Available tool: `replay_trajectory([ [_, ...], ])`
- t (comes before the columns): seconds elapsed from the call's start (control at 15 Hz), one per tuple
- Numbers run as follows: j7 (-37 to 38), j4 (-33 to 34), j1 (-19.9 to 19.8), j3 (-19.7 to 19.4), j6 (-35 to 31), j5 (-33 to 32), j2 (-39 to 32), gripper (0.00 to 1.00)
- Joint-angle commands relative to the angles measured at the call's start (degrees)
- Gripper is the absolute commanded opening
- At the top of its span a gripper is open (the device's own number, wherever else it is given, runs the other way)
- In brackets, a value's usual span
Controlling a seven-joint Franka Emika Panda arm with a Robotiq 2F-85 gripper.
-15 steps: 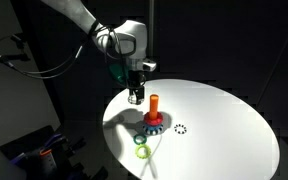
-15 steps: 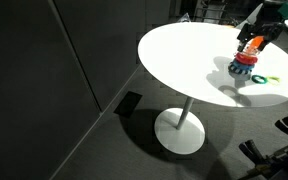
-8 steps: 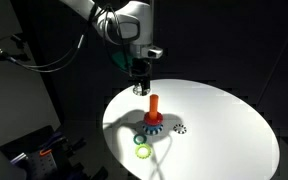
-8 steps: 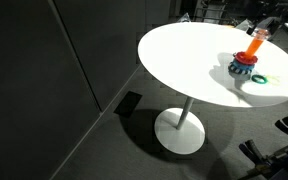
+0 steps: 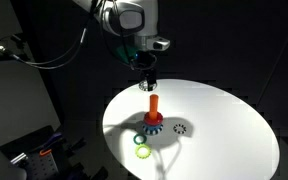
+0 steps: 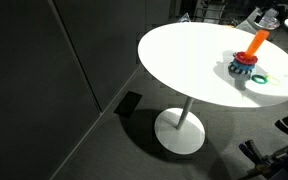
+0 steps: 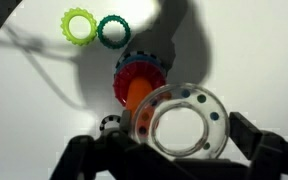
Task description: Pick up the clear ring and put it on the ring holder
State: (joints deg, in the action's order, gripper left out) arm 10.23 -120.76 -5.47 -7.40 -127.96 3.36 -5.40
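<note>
In the wrist view my gripper (image 7: 174, 150) holds the clear ring (image 7: 180, 123), a glassy ring with small coloured dots. It hangs above and just beside the ring holder (image 7: 136, 88), whose orange peg, red collar and blue toothed base stand below. In an exterior view the gripper (image 5: 150, 83) is raised above the holder (image 5: 154, 115). In an exterior view the holder (image 6: 250, 58) stands near the table's far side, and the gripper is barely visible at the frame's edge.
A yellow-green ring (image 7: 79, 25) and a dark green ring (image 7: 113, 31) lie beside the holder on the white round table (image 5: 224, 125). A black-and-white dotted ring (image 5: 181, 128) lies to the holder's side. The room around is dark.
My gripper has risen higher beside the holder and moved over the peg, carrying the clear ring.
</note>
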Motion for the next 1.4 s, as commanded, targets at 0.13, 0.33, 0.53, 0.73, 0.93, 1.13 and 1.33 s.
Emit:
replay_trajectory([
  [0.13,3.3,2.7,-0.9,-0.7,1.9,-1.5,-0.9,0.7],
  [0.33,3.8,3.3,-1.2,-0.9,1.9,-1.3,-1.9,0.7],
  [0.53,3.9,4.0,-1.3,-1.3,2.1,-1.0,-3.3,0.7],
  [0.73,4.3,4.7,-1.5,-1.6,2.0,-0.9,-4.7,0.7],
  [0.93,4.6,5.6,-1.6,-1.8,1.6,-0.7,-6.2,0.7],
  [1.13,4.1,6.3,-1.6,-1.7,1.4,-0.1,-7.5,0.7],
  [1.33,3.5,6.8,-1.7,-1.5,1.9,0.6,-8.5,0.7],
])
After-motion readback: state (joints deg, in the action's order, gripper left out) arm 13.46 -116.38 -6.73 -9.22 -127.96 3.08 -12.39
